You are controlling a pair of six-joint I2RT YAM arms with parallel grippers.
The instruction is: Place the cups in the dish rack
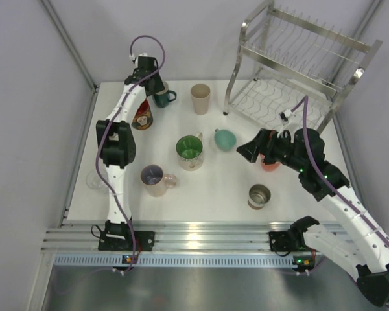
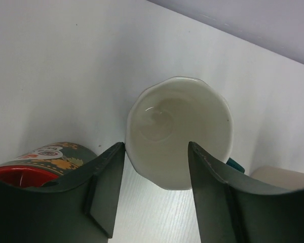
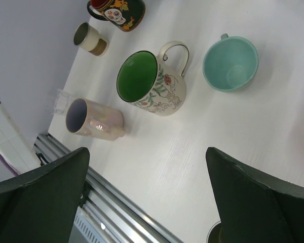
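Cups, so: sat scattered on the white table, left of and in front of the dish rack at the far right corner. Had the left gripper hanging part-open right above the dark teal mug at the back left, not clamped on it. Had the right gripper gaping wide over mid-table, holding nothing, mint cup just ahead.
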